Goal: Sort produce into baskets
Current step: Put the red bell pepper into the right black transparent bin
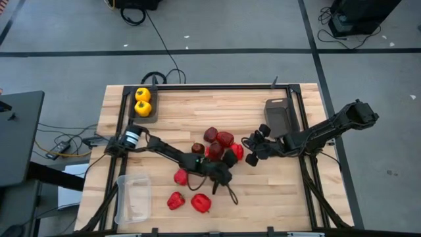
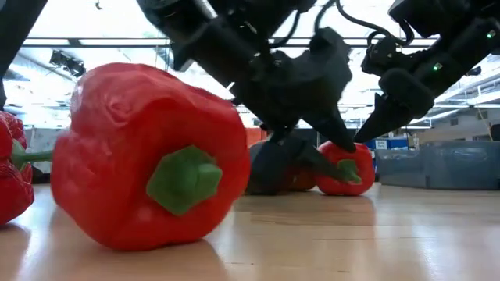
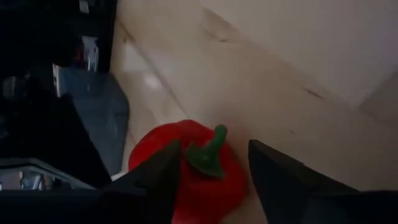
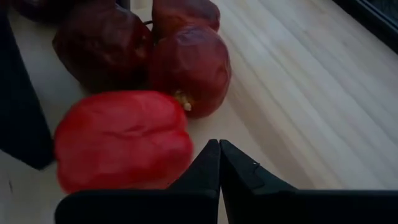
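Note:
A red bell pepper (image 1: 237,151) lies on the table by a cluster of dark maroon fruits (image 1: 216,141). My left gripper (image 3: 211,168) is open and slants down over this pepper (image 3: 199,168), one finger on each side of it and its green stem (image 3: 208,152) between them. My right gripper (image 4: 219,149) is shut, its tips close beside the same pepper (image 4: 121,140), on the pepper's right side in the high view (image 1: 253,150). Two yellow peppers (image 1: 142,102) lie in a dark grey tray (image 1: 152,113) at the far left. My left gripper's fingers (image 3: 158,171) stand on either side of the red pepper, which rests on the table; I cannot tell whether they touch it. My right gripper's shut fingertips (image 4: 211,155) are right beside the pepper's side; I cannot tell whether they touch it.
Three more red peppers (image 1: 181,176), (image 1: 175,200), (image 1: 201,203) lie toward the near edge; one fills the low view (image 2: 148,156). A clear tray (image 1: 133,197) stands near left, and a second dark grey tray (image 1: 281,117) at the far right.

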